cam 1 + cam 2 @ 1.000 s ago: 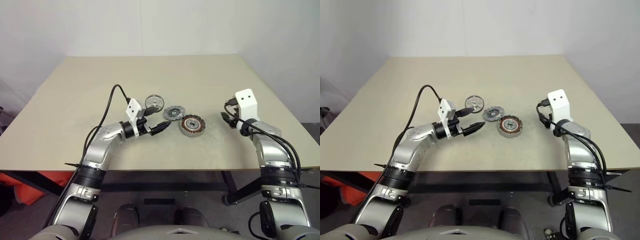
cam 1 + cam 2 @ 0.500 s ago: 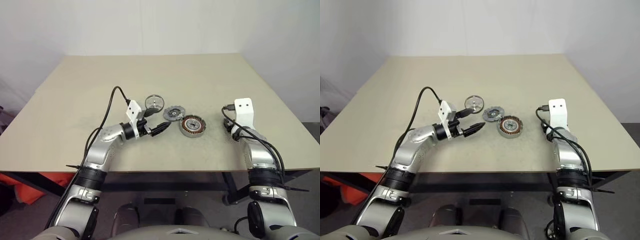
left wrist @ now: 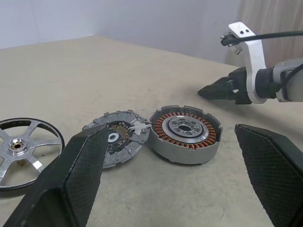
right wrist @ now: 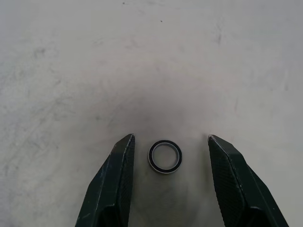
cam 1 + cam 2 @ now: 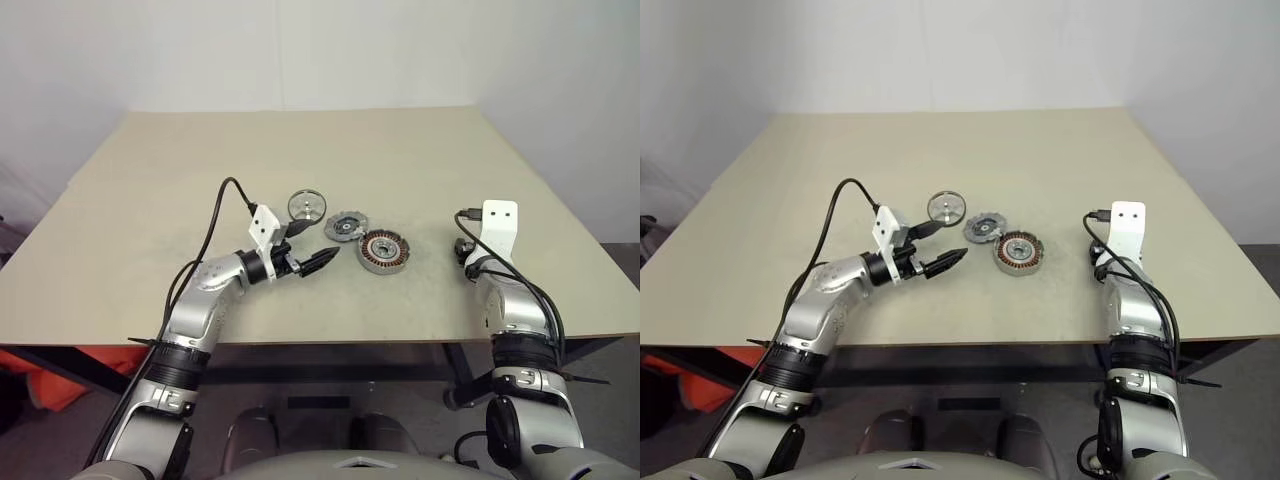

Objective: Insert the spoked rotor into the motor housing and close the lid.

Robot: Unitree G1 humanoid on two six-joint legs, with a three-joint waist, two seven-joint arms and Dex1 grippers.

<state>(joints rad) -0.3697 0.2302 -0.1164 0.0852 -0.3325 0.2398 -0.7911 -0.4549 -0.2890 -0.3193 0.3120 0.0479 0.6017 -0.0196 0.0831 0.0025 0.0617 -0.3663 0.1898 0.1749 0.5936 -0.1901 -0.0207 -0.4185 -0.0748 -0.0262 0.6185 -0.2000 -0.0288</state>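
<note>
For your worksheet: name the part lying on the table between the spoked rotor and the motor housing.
The lid lies between the spoked rotor and the motor housing, leaning against the housing's side. The left wrist view shows this best.

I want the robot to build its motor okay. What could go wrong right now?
The right gripper has open jaws around a small ring on the table. It is tiny and might slip out or skid away. The lid leans against the motor housing, so grabbing the spoked rotor beside it carelessly might bump both.

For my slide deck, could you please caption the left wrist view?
Open left gripper faces the rotor, lid and motor housing on the table.
</note>
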